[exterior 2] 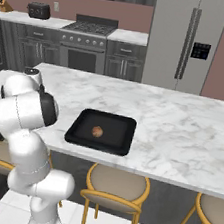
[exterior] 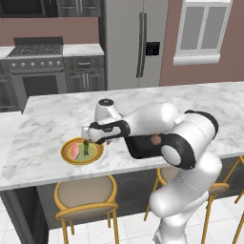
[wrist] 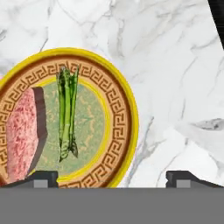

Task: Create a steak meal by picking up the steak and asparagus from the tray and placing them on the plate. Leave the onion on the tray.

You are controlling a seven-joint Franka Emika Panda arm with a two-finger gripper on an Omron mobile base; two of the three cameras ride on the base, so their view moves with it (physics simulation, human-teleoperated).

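- Marble counter (exterior 2: 182, 129): we record one long white island top veined in grey, carrying everything listed below. Stools with golden frames (exterior 2: 115, 193) stand along its near edge.
- Arm: we see the white arm reaching low across the counter in the left base view, its hand directly over the plate.
- Tray (exterior 2: 101, 130): we note a black rectangular tray with a raised rim and rounded corners near the counter's front edge in the right base view, well apart from the plate.
- Plate (exterior: 82, 150): we log one round plate with a golden-yellow patterned rim and a pale green centre, sitting flat on the marble near the front edge.
- Gripper (wrist: 112, 177): we find the claw spread wide, its two dark tips far apart at the bottom of the hand view. Nothing lies between them. One tip sits over the plate's rim, the other over bare marble.
- Steak (wrist: 22, 133): we list one flat pink-red slab with a darker edge, lying on the plate.
- Asparagus (wrist: 67, 114): we list one bundle of thin green stalks on the plate's green centre, just beside the steak, lying free.
- Onion (exterior 2: 97, 131): we list one small reddish-brown ball, alone near the middle of the tray.
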